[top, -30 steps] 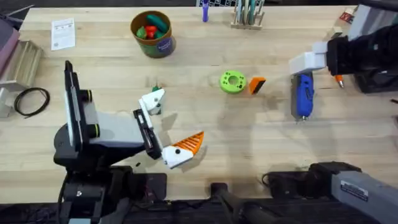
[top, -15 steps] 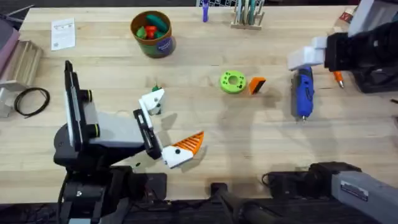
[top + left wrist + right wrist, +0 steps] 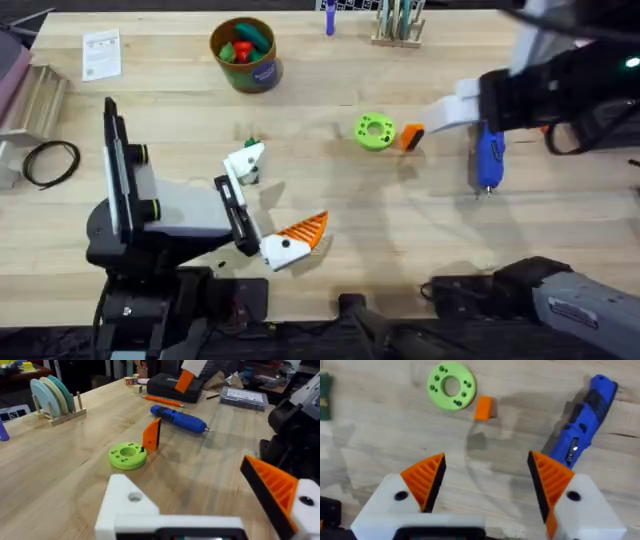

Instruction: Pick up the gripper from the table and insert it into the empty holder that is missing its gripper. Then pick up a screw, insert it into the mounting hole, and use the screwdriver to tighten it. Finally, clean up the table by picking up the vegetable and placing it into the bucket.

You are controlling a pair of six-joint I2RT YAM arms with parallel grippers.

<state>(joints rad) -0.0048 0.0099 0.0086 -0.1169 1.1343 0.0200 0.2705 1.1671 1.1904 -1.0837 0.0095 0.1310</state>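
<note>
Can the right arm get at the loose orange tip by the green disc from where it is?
Probably yes. The right gripper is open above bare table, with the orange tip just ahead beside the green disc, nothing between.

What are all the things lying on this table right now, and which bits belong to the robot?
Gripper tip: one, orange, mid-table beside the green disc.
Green disc: one, ring-shaped, mid-table.
Screwdriver: one, blue, right side.
Bucket: one, tan with blue label, far side, holding toy vegetables.
Vegetable: one, green, by the left arm's white finger.
Card: one, white, far left.
Cable: one, black coil, left edge.
Left gripper: open, one orange tip, other finger bare white.
Right gripper: open, two orange pads, above the table near the loose gripper tip.
</note>
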